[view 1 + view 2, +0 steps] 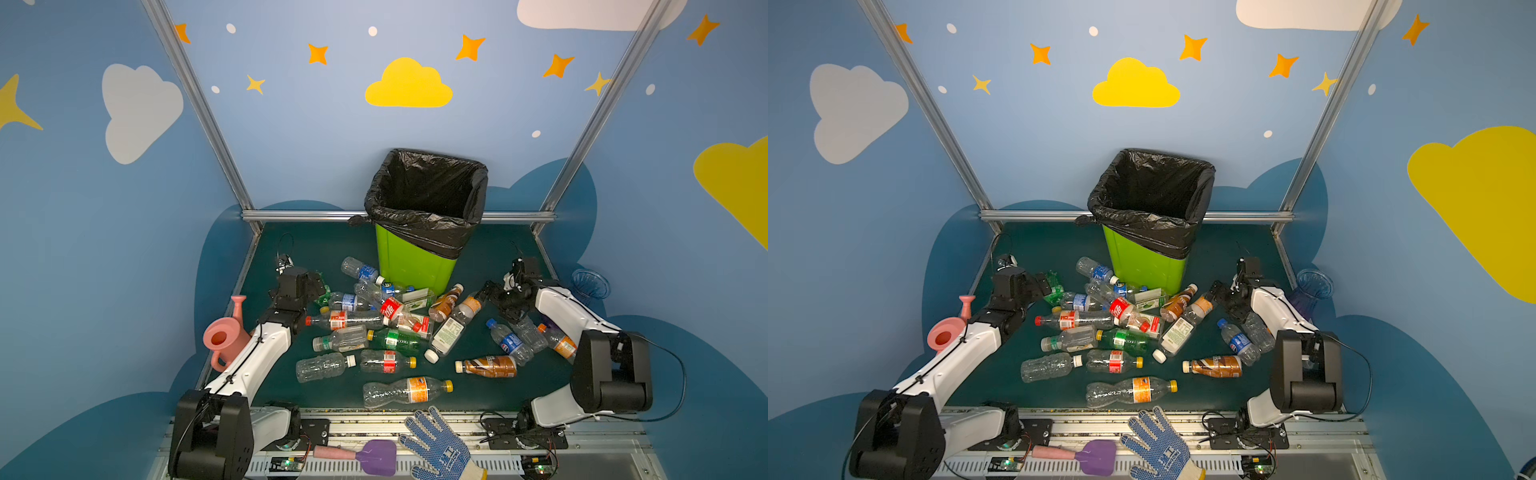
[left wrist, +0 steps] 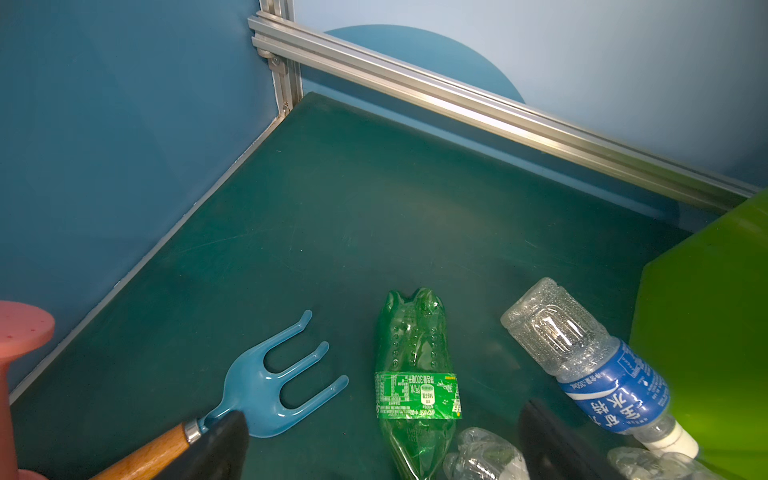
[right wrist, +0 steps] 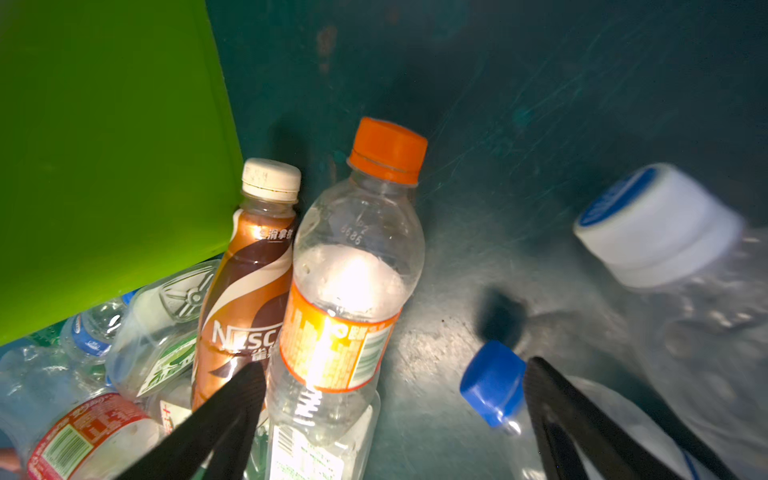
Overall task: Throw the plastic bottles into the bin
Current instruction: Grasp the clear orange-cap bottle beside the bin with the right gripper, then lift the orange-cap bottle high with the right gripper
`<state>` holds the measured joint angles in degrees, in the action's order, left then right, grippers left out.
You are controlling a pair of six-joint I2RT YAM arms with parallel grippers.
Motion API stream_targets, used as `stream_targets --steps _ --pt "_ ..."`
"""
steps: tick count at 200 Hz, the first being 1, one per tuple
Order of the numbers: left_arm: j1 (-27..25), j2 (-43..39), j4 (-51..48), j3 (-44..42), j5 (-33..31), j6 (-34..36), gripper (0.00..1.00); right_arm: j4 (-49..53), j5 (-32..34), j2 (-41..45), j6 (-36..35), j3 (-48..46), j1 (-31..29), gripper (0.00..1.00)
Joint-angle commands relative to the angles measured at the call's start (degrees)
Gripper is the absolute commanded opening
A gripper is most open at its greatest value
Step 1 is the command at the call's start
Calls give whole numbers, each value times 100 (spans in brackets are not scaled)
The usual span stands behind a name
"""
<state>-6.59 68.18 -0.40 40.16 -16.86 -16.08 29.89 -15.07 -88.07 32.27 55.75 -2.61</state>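
Plastic bottles (image 1: 395,340) are scattered lying flat over the middle of the dark green table (image 1: 316,245). The bin (image 1: 411,266) is stood at the far middle of the table with a black bag folded over its rim. The farthest bottles are heaped against its near wall.

The left gripper (image 2: 384,411) is held low at the left edge of the heap, its jaws wide apart. A crushed green bottle (image 2: 415,365) is seen lying between them, with neither finger touching it. A blue hand rake (image 2: 266,386) is laid just beside that bottle. A pink watering can (image 1: 224,336) is stood further left, near the table's edge.

The right gripper (image 3: 395,365) is lowered at the right edge of the heap, jaws apart and nothing clamped. An orange-capped bottle (image 3: 353,270) is framed between them, close against one finger. A brown coffee bottle (image 3: 245,282) is pressed against its left side, toward the bin.
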Motion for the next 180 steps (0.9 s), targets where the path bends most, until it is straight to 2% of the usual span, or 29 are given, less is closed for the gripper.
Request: stream_targets --steps 1,24,97,180 --pt "-31 -11 -118 88 -134 59 100 -286 -345 -200 195 85 -14 90" --pt "-44 -23 -170 95 -180 69 100 -480 -506 -443 212 117 -37 85" --pt "-62 -54 -292 93 -210 79 100 -656 -769 -1092 162 357 -99 82" --pt "-63 -116 -355 72 -252 33 100 -913 -1037 -1450 277 428 -113 69"
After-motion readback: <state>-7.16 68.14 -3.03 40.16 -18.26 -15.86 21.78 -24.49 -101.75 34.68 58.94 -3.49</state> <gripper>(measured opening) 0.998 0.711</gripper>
